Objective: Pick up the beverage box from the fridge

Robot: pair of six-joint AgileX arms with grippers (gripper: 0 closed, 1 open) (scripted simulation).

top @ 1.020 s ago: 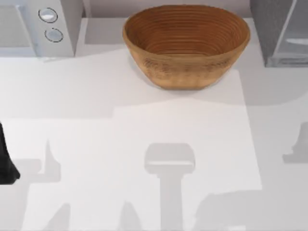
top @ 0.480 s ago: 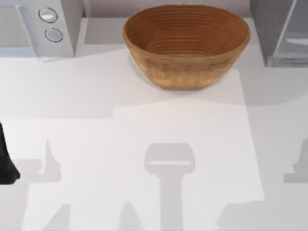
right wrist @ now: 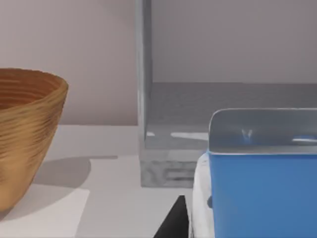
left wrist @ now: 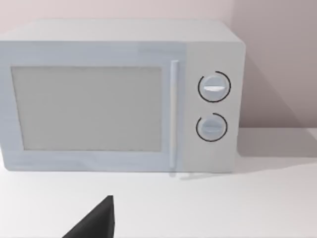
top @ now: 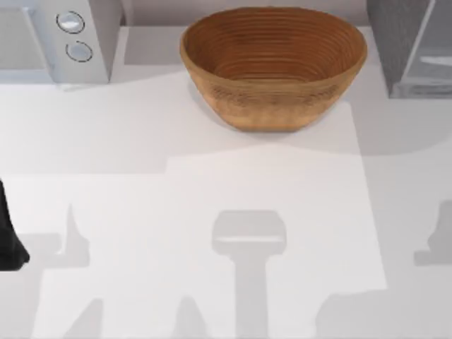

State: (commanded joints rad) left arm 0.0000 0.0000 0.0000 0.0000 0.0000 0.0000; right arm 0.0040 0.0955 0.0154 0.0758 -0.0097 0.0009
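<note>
Beverage box (right wrist: 260,196) sits right up against the right wrist cam, blue face w/ a silvery top edge, very close to the right arm's fingers (right wrist: 171,223), of which just a dark tip shows; can't tell if they're gripping the box. Beyond it, the fridge (right wrist: 163,119) stands open on the desk (top: 212,183), w/ the brown bowl (top: 273,63) off to one side. Left arm (top: 8,233) is parked at the desk's left edge; dark finger tip (left wrist: 96,223) faces the microwave (left wrist: 119,96), state can't tell.
</note>
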